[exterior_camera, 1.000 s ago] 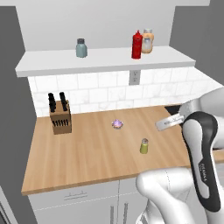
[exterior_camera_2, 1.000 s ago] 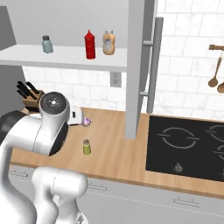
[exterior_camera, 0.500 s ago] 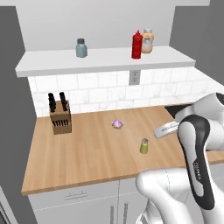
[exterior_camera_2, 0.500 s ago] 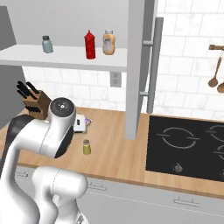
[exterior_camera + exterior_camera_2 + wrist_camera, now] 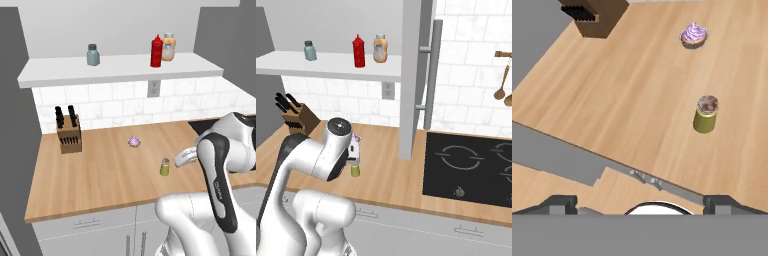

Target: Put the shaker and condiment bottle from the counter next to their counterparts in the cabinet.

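The small olive-yellow shaker (image 5: 164,167) (image 5: 705,114) stands upright on the wooden counter (image 5: 100,170), partly hidden behind my arm in the right base view (image 5: 356,171). My gripper (image 5: 180,158) (image 5: 642,205) hovers just right of it, a little above, open with nothing between its fingertips (image 5: 559,205). The red condiment bottle (image 5: 156,51) (image 5: 358,51) stands on the cabinet shelf (image 5: 120,70), right beside the orange-tan bottle (image 5: 169,47) (image 5: 380,48). The grey-teal shaker (image 5: 92,55) (image 5: 309,50) stands alone further left on that shelf.
A purple cupcake (image 5: 134,142) (image 5: 693,36) lies on the counter behind the shaker. A knife block (image 5: 68,134) (image 5: 597,15) stands at the back left. A black stovetop (image 5: 471,167) lies to the right, past a grey cabinet panel (image 5: 413,75).
My hand has come down and to the left, closer to the olive shaker. The jaws stayed open. The things on the counter and shelf have not moved.
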You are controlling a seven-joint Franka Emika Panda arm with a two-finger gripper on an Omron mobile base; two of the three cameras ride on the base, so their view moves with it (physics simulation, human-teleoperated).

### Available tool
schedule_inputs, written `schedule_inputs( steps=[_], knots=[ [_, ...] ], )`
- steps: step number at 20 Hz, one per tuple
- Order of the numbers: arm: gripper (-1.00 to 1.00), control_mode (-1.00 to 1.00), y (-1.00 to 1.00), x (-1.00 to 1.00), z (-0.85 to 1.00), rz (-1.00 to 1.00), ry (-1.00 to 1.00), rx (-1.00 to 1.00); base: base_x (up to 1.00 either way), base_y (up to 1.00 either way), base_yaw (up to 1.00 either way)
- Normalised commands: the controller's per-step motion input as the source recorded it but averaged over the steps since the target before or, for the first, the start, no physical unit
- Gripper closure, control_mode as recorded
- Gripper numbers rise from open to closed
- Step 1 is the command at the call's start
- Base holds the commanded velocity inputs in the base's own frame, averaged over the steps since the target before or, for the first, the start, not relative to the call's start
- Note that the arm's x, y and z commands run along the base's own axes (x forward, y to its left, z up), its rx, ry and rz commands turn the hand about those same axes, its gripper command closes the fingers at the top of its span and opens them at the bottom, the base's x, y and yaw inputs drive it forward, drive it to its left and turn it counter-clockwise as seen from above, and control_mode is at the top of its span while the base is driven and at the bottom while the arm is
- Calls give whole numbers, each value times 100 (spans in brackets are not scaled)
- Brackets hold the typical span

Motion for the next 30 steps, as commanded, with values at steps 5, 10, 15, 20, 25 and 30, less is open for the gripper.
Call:
schedule_inputs(
  steps=[5, 10, 15, 20, 25, 30],
  knots=[
    [-100, -100, 9, 0, -30, 0, 0, 0, 0, 0, 0],
    [-100, -100, 2, -2, -37, 0, 0, 0, 0, 0, 0],
    [-100, -100, 0, -1, -36, -2, 0, 0, 0, 0, 0],
    [-100, -100, 1, 0, -14, -2, 0, 0, 0, 0, 0],
    [-100, -100, 2, 1, -9, -2, -1, 0, 0, 0, 0],
    [-100, -100, 0, 8, -4, -3, 0, 0, 0, 0, 0]
  ],
)
